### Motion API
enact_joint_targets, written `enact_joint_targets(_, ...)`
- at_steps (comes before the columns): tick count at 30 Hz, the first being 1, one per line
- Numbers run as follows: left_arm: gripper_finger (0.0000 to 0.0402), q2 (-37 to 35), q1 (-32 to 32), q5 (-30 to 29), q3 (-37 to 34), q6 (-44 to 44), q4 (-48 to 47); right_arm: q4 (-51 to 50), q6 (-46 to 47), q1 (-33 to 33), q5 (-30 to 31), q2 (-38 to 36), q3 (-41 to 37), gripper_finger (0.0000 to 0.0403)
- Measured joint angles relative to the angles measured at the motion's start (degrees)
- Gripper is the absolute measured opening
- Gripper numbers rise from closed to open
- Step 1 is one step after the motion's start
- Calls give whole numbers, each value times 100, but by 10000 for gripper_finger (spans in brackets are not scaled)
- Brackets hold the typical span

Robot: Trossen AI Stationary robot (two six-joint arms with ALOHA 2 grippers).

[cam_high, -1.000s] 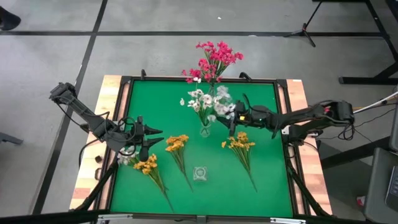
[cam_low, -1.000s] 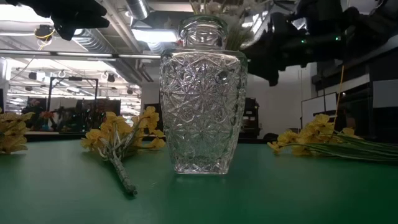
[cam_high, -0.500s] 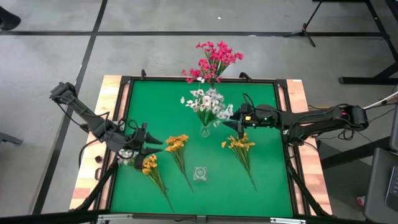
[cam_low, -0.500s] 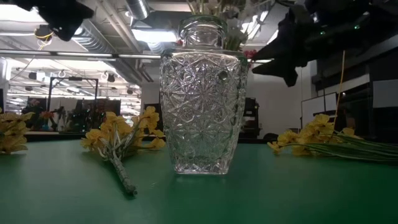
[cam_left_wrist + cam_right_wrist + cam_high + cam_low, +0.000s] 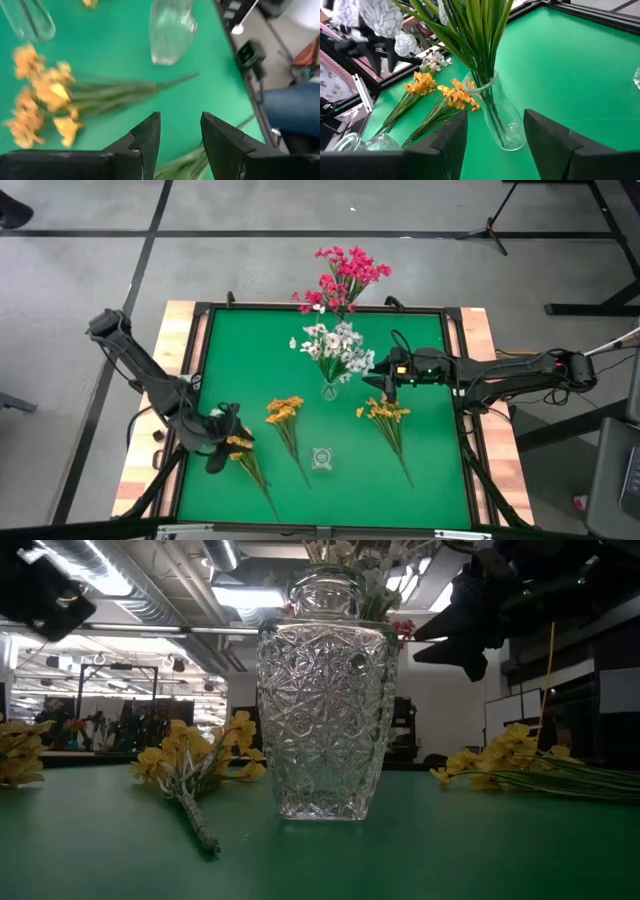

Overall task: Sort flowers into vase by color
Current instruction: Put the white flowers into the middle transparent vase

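Three yellow-orange sprigs lie flat on the green table: left (image 5: pixel 243 448), middle (image 5: pixel 285 416), right (image 5: pixel 386 416). White sprigs (image 5: pixel 333 346) stand with their stems in a slim clear vase (image 5: pixel 496 120). Magenta sprigs (image 5: pixel 343 276) stand at the far edge. An empty cut-glass vase (image 5: pixel 325 710) stands upright near the front. My left gripper (image 5: pixel 226 443) is open and points down over the left yellow sprig, whose stem (image 5: pixel 186 164) shows below its fingers. My right gripper (image 5: pixel 374 380) is open, level, just right of the white sprigs' vase.
The table has a raised dark frame (image 5: pixel 200 340) with wooden strips along both sides. Open green surface lies near the far left corner and near the right front corner. Beyond the table, a person's leg in blue (image 5: pixel 292 107) shows in the left wrist view.
My left gripper has moved toward the near left of the table and tipped from level to pointing down over the left yellow sprig. My right gripper has drawn back a little toward the right edge. The white sprigs have settled upright in the slim vase.
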Motion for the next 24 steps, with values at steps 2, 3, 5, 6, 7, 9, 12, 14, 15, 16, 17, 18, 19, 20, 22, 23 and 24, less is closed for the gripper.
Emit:
enact_joint_targets(2, 137, 300, -56, 381, 0, -152, -2, -2, 3, 0, 0, 1, 0, 195)
enact_joint_targets(3, 137, 436, -95, 591, 0, -241, 8, -3, 3, 0, 0, 1, 0, 195)
enact_joint_targets(5, 137, 682, -172, 948, 0, -429, 109, -4, 3, 0, 0, 1, 0, 195)
enact_joint_targets(6, 137, 787, -215, 1090, 0, -494, 181, -4, 3, 0, 0, 1, 0, 195)
enact_joint_targets(7, 137, 878, -259, 1224, 1, -576, 271, -4, 1, 0, 0, 1, 0, 195)
enact_joint_targets(9, 137, 1039, -335, 1447, 74, -625, 399, -4, 1, 0, 0, 1, 0, 195)
enact_joint_targets(12, 137, 1239, -435, 1587, 274, -739, 428, -12, 1, 0, 0, 1, 0, 195)
enact_joint_targets(14, 137, 1375, -448, 1724, 376, -761, 436, -42, 1, 0, 0, 1, 0, 195)
enact_joint_targets(15, 137, 1448, -448, 1805, 406, -771, 434, -52, 1, 0, 0, 3, 0, 195)
enact_joint_targets(16, 137, 1524, -446, 1888, 426, -776, 435, -62, 1, 0, 0, 3, 0, 195)
enact_joint_targets(17, 137, 1599, -439, 1974, 431, -775, 438, -75, 1, 0, 0, 3, 0, 195)
enact_joint_targets(18, 137, 1679, -421, 2046, 431, -775, 434, -95, 1, 0, 0, 3, 0, 195)
enact_joint_targets(19, 137, 1764, -393, 2115, 431, -775, 434, -119, 1, 0, 0, 3, 0, 195)
enact_joint_targets(20, 137, 1851, -364, 2145, 431, -776, 432, -133, 1, 0, 0, 5, 0, 195)
enact_joint_targets(22, 137, 2029, -298, 2193, 431, -773, 484, -124, 1, 0, 0, 5, 0, 195)
enact_joint_targets(23, 137, 2120, -267, 2220, 431, -759, 538, -126, 1, 0, 0, 5, 0, 195)
enact_joint_targets(24, 137, 2201, -237, 2229, 431, -738, 572, -126, 0, 0, -1, 5, 0, 195)
